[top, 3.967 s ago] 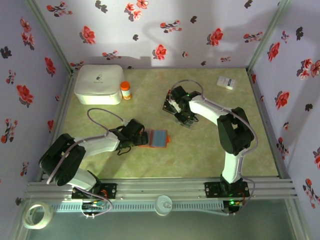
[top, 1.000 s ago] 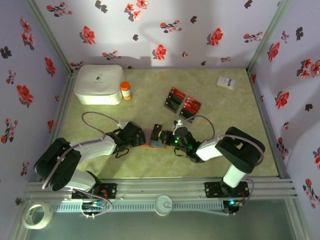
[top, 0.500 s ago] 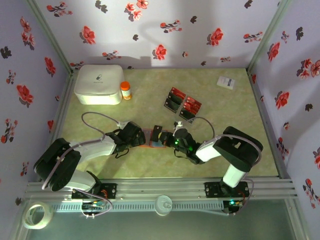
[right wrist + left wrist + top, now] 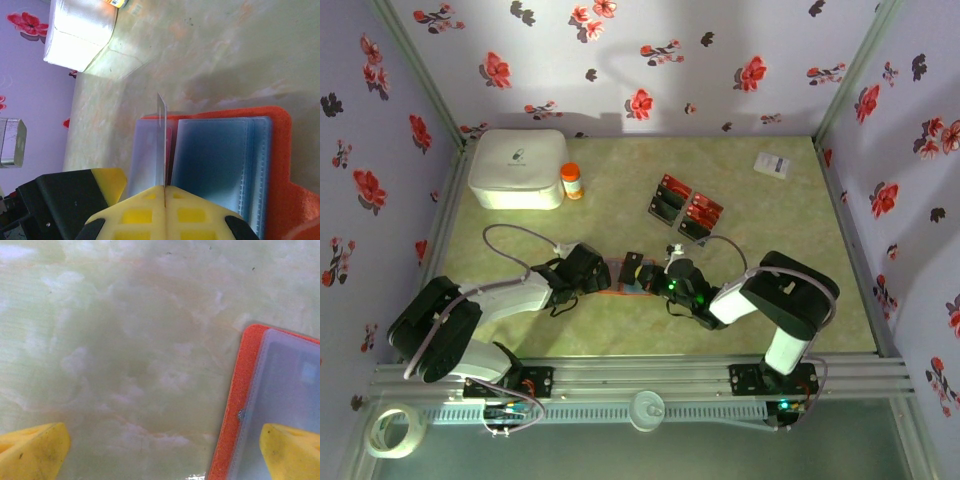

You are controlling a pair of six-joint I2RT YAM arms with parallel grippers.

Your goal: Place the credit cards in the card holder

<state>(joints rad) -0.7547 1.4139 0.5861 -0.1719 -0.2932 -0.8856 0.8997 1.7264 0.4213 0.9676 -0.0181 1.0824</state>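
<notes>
Left wrist: card holder (image 4: 235, 405) runs off frame at 4 o'clock, left gripper (image 4: 162, 452) fingers clipped at 6. Right wrist: card (image 4: 161, 130) seen edge-on, face unreadable; card holder cut at 5 o'clock. Top: card holder largely under right gripper (image 4: 645, 278); white slip (image 4: 773, 165) at 1 o'clock on the worktop (image 4: 620, 200) — print too small.

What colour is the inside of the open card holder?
Bluish-grey inside the card holder, with an orange-red border; best seen in the right wrist view.

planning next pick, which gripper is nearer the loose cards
Right. The right gripper is near-left of the loose cards; left gripper farther left, at the card holder.
</notes>
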